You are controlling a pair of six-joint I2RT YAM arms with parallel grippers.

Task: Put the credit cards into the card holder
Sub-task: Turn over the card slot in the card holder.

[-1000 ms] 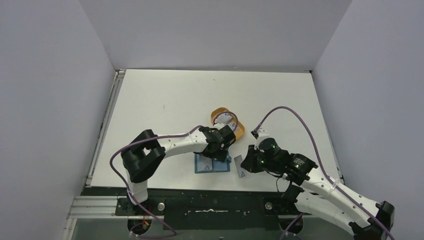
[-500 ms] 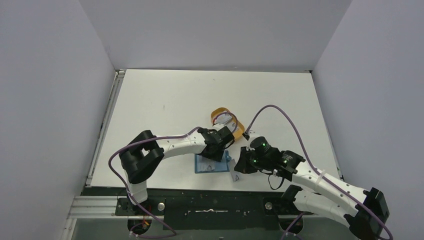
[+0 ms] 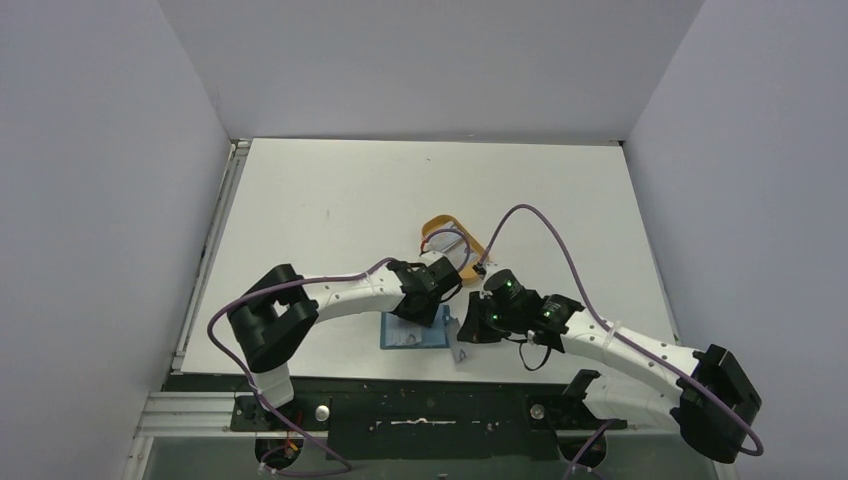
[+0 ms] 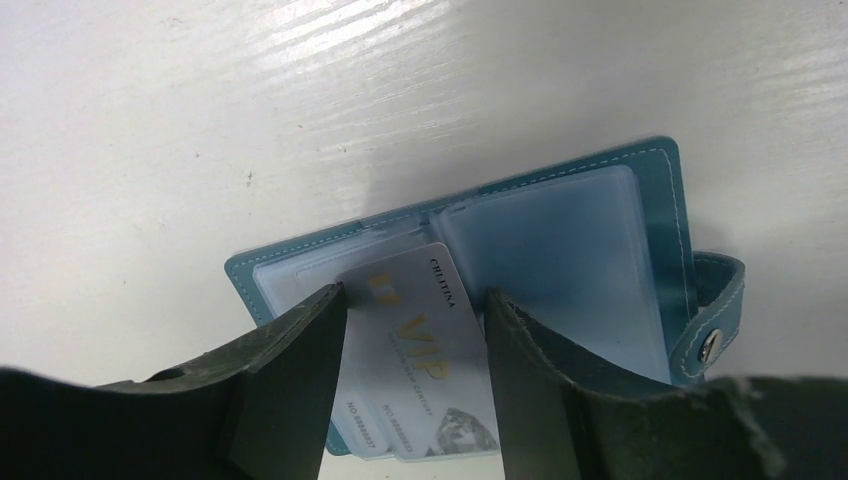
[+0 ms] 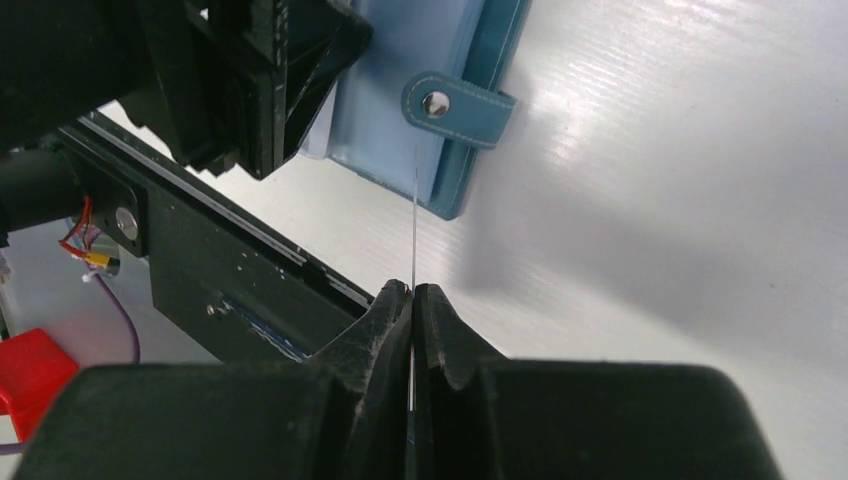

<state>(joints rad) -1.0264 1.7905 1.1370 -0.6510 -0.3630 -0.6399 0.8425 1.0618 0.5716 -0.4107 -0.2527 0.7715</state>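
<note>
Right gripper [image 5: 412, 295] is pinching a card [image 5: 414, 225] edge-on. Left gripper [image 4: 415, 295] is straddling the VIP card [image 4: 420, 370] half-open, grip unclear. That card's pointing at the holder's [image 4: 560, 230] tab [image 5: 460, 103], so it's probably snagging.

Right hand [image 5: 412, 295] has brought its card [image 5: 415, 215] leftward to the card holder [image 5: 410, 40].

white worktop [image 3: 330, 190], matte, with a faint streaked sheen under soft, even light. plain pale lilac-grey walls close it in: left wall [image 3: 100, 200], back wall [image 3: 430, 60], right wall [image 3: 760, 180]. aluminium rail [image 3: 190, 410] and black base plate [image 3: 440, 400] along the near edge. a metal strip [image 3: 212, 260] runs along the left side.
</note>
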